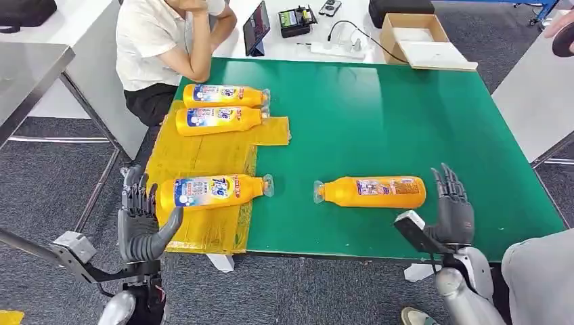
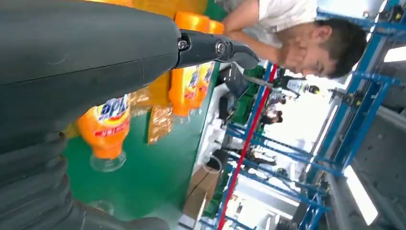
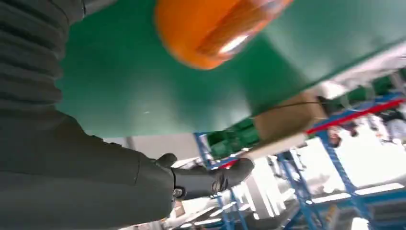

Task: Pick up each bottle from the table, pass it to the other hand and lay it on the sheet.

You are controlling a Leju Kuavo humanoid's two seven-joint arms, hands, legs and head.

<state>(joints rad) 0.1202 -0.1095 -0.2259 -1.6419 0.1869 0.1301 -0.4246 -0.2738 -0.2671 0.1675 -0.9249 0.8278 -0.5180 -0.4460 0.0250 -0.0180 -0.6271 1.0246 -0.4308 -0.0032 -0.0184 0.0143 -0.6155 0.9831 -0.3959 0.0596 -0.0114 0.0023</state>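
Orange bottle point(image 1: 371, 191) left lying on green worktop point(image 1: 379, 122), off yellow sheet point(image 1: 203, 156), just beside right robot hand point(image 1: 452, 206). Both robot hands unclenched, holding nothing; left robot hand point(image 1: 140, 217) near sheet's edge, probably for the pass.

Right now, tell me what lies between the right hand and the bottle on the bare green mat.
Nothing: in the head view the right hand stands just beside the base of the bottle, with bare green mat between.
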